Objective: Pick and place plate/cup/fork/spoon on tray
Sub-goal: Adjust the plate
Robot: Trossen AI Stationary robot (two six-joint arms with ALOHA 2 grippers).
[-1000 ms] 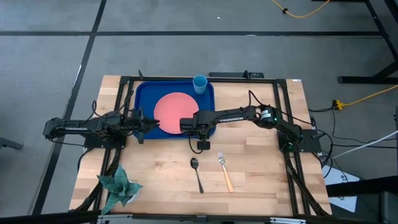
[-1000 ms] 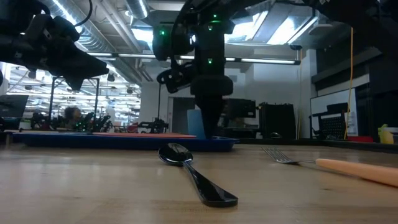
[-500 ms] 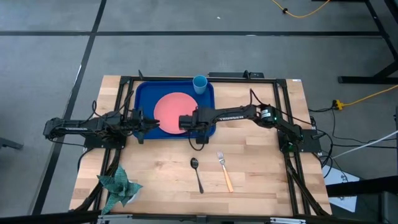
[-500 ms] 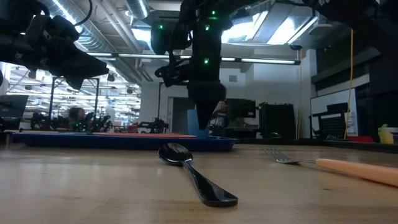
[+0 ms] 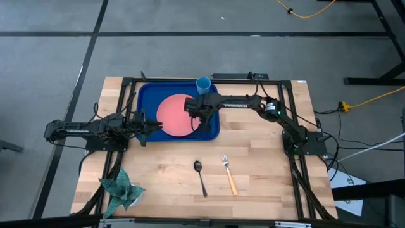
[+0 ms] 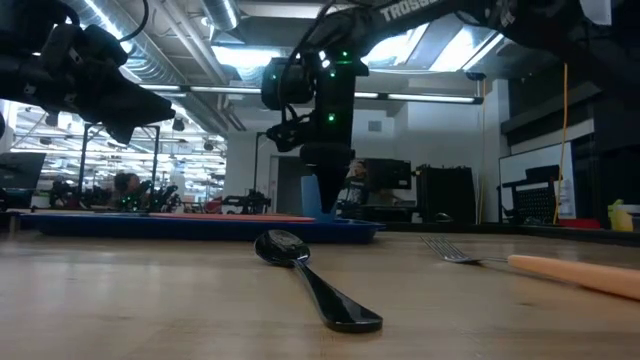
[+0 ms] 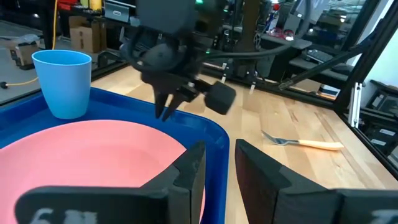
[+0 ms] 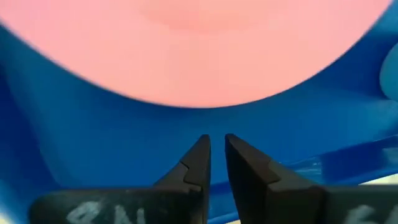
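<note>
Salmon-pink plate (image 5: 176, 114) is seen lying flat inside the dark-blue tray (image 5: 145, 92), with the light-blue cup (image 5: 203, 85) standing upright at the tray's far corner, on the robot's right — both already delivered.

Change noted: one second back the right claw (image 5: 197, 118) was hanging over the tray's near edge, toward the spoon; it has since been carried farther across the tray and is now held above the plate's right rim, just short of the cup. In the right wrist view its fingers (image 8: 198, 160) are drawn nearly together with only a thin slit between them, nothing pinched; blue tray floor and the plate's edge are seen below.

The left claw (image 5: 154, 126) is parked at the tray's left edge, unmoved over the second. Its fingers (image 7: 189, 171) are set slightly apart, empty.

The spoon (image 5: 200, 176) and the fork (image 5: 229, 174) are left on the bare wooden table (image 5: 266, 183), side by side but apart, well clear of the tray — neither shifted.

Reading: the right arm appears to be pulling away from a finished placement, or repositioning, rather than reaching for cutlery. Task judged roughly half done; two slim, low-lying pieces remain, and a reversal toward the table's near side would be needed first.

A green folded-paper thing (image 5: 121, 188) sits at the near left corner, untouched.
</note>
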